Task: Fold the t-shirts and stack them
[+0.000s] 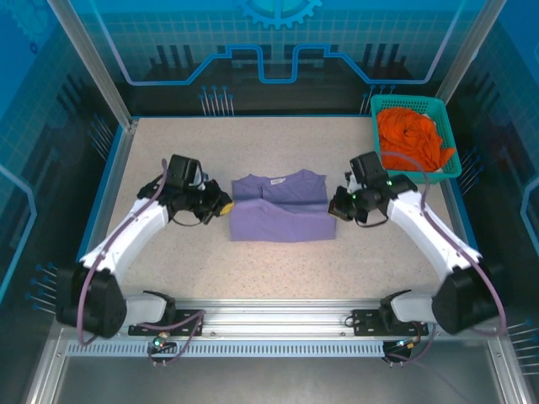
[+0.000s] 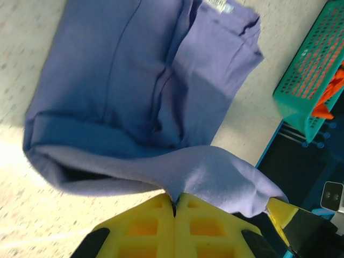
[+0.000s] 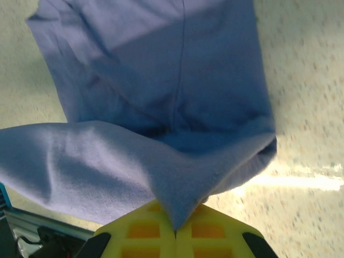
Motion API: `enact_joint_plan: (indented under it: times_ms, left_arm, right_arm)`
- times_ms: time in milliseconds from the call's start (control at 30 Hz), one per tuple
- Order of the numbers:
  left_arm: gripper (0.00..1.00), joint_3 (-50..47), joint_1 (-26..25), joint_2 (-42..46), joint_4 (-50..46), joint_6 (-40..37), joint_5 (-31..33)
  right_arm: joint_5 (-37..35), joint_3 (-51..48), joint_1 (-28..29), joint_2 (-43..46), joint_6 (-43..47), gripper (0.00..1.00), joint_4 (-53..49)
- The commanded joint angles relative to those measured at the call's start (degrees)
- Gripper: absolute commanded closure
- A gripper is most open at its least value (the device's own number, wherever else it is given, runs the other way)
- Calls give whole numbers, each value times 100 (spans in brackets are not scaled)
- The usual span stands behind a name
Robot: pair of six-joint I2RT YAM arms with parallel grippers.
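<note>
Jaws both clamped onto purple t-shirt point(image 1: 282, 215) edges | orange t-shirt point(image 1: 413, 135) bunched in basket point(image 1: 408, 102), shape unclear

Central t-shirt point(image 1: 282, 210) (second t-shirt point(image 1: 413, 135) in basket point(image 1: 410, 101))

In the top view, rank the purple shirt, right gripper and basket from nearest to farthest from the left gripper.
From the left gripper:
1. Purple shirt: pinched in it, just to its right.
2. Right gripper: at the shirt's opposite edge, also pinching it.
3. Basket: far right corner.
</note>
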State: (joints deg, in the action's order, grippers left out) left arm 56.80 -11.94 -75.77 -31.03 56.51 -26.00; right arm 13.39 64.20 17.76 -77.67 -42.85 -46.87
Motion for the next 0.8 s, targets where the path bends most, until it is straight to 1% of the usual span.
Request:
enact_joint_plan:
  times_ms: [0,100,200,300,333,367,400,433,467,500,567,600,667,733,767]
  left_arm:
    - [100,424,269,-808,564,-25,-166]
    - [100,912,471,-1752,782,10,-204]
    - [100,1482,710,-2794,1035,100,-457]
    - [100,2012,883,-3538,1029,191,-409]
    - [100,2073,931,-3673,1121,268,-389]
    - [100,2158,982,-3805,1140,298,-349]
    - [95,2300,1022,-3962,1083,298,-315]
    - [87,2440,1051,-4086,1020,275,-301]
    - [75,2583,1080,-4204,917,243,-255]
    - [68,2707,1117,-4273,859,208,-226]
    - [60,2800,1204,-4206,795,147,-54]
    - [55,2803,1260,-4093,800,115,46]
    - [48,2890,1338,-3862,675,-3,142]
    - [38,2998,1353,-3595,297,-190,437]
    - [36,2932,1325,-3343,267,-250,574]
  right_arm:
    - [308,646,-309,-803,218,100,317]
    - [539,1317,-541,-1798,227,100,378]
    - [791,2104,-743,-2844,178,100,379]
    - [1100,2792,-953,-3803,-102,100,480]
    - [1208,3053,-994,-4103,-151,96,462]
    - [1313,3411,-1015,-4435,-130,88,378]
    - [1217,3851,-1021,-4780,-91,75,118]
    - [1110,4116,-1024,-4968,-96,67,-44]
    - [1070,4267,-1048,-5080,-135,61,-80]
    - [1016,4294,-1068,-5093,-224,56,-17]
    - [975,4319,-1141,-5007,-296,47,107]
    - [1005,4385,-1183,-4959,-279,45,105]
    - [975,4449,-1227,-4784,-193,45,21]
    - [830,4234,-1185,-4435,-89,45,57]
    - [789,4009,-1134,-4175,-46,46,168]
